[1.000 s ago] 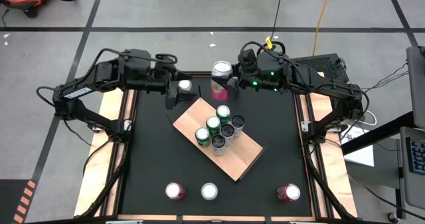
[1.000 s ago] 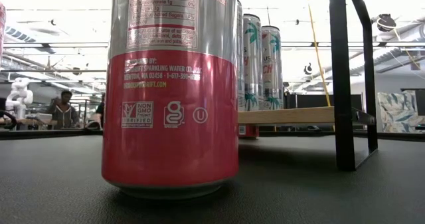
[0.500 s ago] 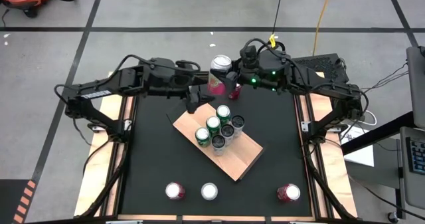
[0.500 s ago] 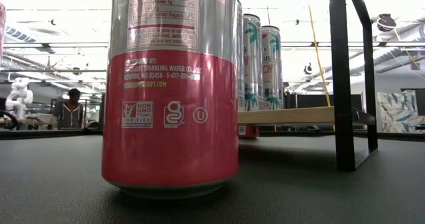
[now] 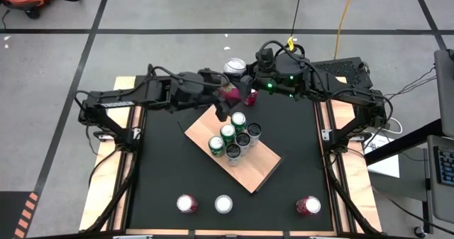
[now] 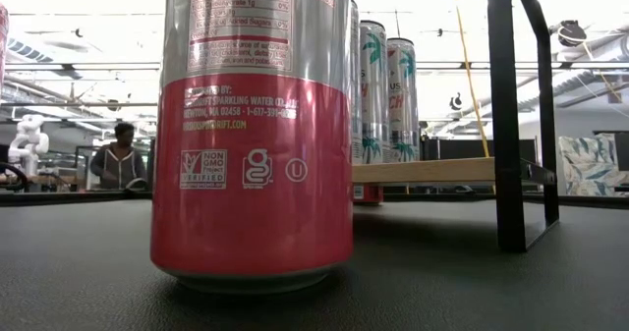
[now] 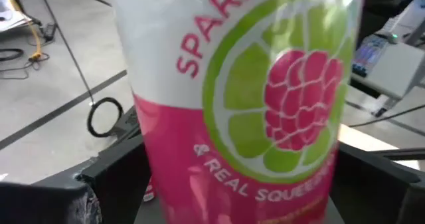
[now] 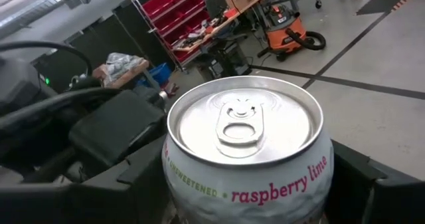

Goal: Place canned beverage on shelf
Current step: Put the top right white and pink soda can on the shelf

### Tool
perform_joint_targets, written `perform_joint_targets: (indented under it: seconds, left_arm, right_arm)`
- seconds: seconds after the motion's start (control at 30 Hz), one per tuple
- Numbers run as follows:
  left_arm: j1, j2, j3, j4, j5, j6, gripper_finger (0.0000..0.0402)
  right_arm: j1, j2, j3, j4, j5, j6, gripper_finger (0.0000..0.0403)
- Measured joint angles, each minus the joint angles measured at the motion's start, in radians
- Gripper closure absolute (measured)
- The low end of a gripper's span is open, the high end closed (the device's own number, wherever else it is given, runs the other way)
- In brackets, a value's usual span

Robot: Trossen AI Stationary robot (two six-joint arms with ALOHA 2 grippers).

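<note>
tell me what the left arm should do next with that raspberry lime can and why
Probably close the left gripper on the raspberry lime can. The right gripper holds that can up at the table's far edge, the left fingers stand open around it, so a handover looks ready; the shelf with six cans lies nearer the left arm.

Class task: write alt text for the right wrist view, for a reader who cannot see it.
A silver and pink raspberry lime can fills the middle, seen from above with its pull tab unopened, held by the right gripper. The left gripper sits close beside it, with red storage bins and an orange vacuum behind.
</note>
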Motion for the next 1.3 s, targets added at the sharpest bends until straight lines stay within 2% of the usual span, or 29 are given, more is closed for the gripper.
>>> perform_joint_targets:
  seconds: [0.2, 0.57, 0.77, 1.1, 1.3]
  left_arm:
    - [-0.014, 0.009, 0.0, 0.005, -0.064, -0.001, 0.0013]
    - [-0.031, 0.009, 0.0, 0.026, -0.078, -0.003, 0.0101]
    - [-0.032, 0.009, 0.0, 0.026, -0.077, -0.004, 0.0107]
    - [-0.039, 0.006, 0.0, 0.055, -0.064, 0.015, 0.0109]
    - [-0.038, 0.005, 0.0, 0.07, -0.064, 0.046, 0.011]
  right_arm:
    - [0.0, 0.0, 0.0, -0.004, 0.0, 0.007, 0.0131]
    - [0.0, 0.0, 0.0, -0.012, -0.001, 0.007, 0.0131]
    - [0.0, 0.0, 0.0, -0.015, 0.0, 0.007, 0.0127]
    - [-0.001, -0.038, 0.0, -0.041, -0.028, 0.044, 0.0062]
    - [-0.003, -0.071, 0.001, -0.06, -0.031, 0.038, 0.0047]
